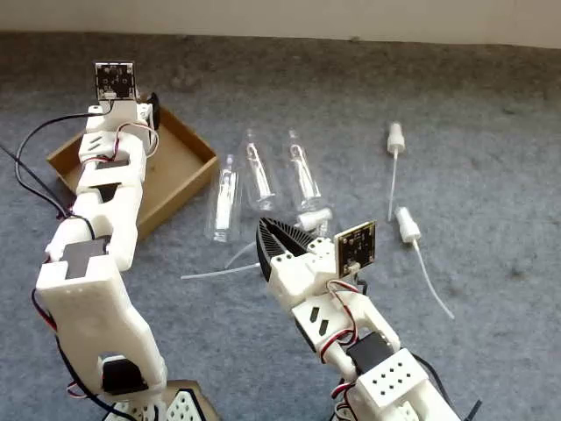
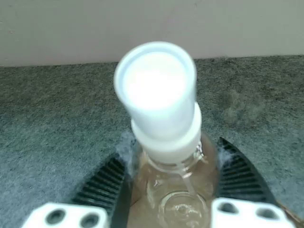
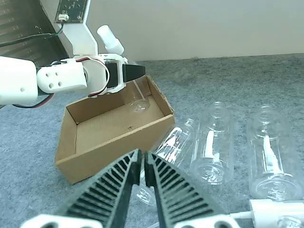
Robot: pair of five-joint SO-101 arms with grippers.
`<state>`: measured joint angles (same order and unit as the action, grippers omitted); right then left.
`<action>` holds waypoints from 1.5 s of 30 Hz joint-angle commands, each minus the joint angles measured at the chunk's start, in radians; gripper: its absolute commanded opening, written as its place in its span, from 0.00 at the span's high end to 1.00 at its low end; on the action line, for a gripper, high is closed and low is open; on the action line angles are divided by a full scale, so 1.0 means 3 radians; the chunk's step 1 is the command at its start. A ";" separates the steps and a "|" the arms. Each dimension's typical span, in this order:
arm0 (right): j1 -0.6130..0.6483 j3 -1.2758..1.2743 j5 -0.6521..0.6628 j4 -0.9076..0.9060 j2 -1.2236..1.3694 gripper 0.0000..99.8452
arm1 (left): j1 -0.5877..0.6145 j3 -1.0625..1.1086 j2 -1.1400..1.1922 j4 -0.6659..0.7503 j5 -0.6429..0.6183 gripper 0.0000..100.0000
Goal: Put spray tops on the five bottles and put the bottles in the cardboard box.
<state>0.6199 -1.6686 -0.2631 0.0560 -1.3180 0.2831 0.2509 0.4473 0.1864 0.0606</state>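
Watching from the side, I see the left gripper (image 2: 173,156) clenched on the shoulder of a clear plastic bottle with a white spray top (image 2: 161,118), holding it tilted over the far end of the shallow brown cardboard box (image 1: 180,171) at far left. I can't tell whether its base touches the box floor. The right gripper (image 3: 142,156) sits near the middle, its jaws almost closed on nothing. These bottles look light, thin-walled and smooth, so I'd expect them to roll, slip and dent under a hard squeeze. The stiffer shoulder just under the collar seems the place to hold. Counting: one capped bottle held and three bare clear bottles (image 1: 259,175) lying side by side on the grey carpet (image 1: 491,132). Two loose white spray tops (image 1: 396,139) with long thin tubes lie to the right, and another white top (image 1: 314,217) lies just beyond the right gripper. Whether that one sits on a fifth bottle is unclear.
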 commanded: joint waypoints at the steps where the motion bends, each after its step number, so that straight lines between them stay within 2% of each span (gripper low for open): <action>1: -0.0043 -0.0417 0.0036 -0.0023 -0.0023 0.99 | 0.0038 -0.0176 -0.0069 -0.0082 0.0026 0.87; 12: -0.0043 -0.0417 0.0036 -0.0023 -0.0013 0.99 | 0.0043 -0.0161 -0.0079 -0.0215 0.0031 0.84; 17: -0.0043 -0.0417 0.0036 -0.0023 -0.0013 0.99 | 0.0049 -0.0187 -0.0079 -0.0378 0.0026 0.76; 27: -0.0049 -0.0417 0.0036 -0.0023 -0.0008 0.99 | 0.0049 -0.0166 -0.0095 -0.0394 0.0031 0.76; 32: -0.0049 -0.0417 0.0036 -0.0023 -0.0008 0.99 | 0.0084 0.0059 -0.0448 -0.0425 0.0031 0.76; 37: -0.0049 -0.0417 0.0036 -0.0023 -0.0008 0.99 | 0.0095 0.0325 -0.0877 -0.0665 0.0031 0.76; 41: -0.0049 -0.0417 0.0036 -0.0023 -0.0008 0.99 | 0.0100 0.0381 -0.1158 -0.1161 0.0031 0.76; 45: -0.0049 -0.0417 0.0036 -0.0105 -0.0018 0.99 | 0.0090 0.0391 -0.1394 -0.1463 0.0031 0.76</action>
<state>0.6183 -1.6686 -0.2631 0.0560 -1.3180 0.3015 0.3721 0.1527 -0.1741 0.0621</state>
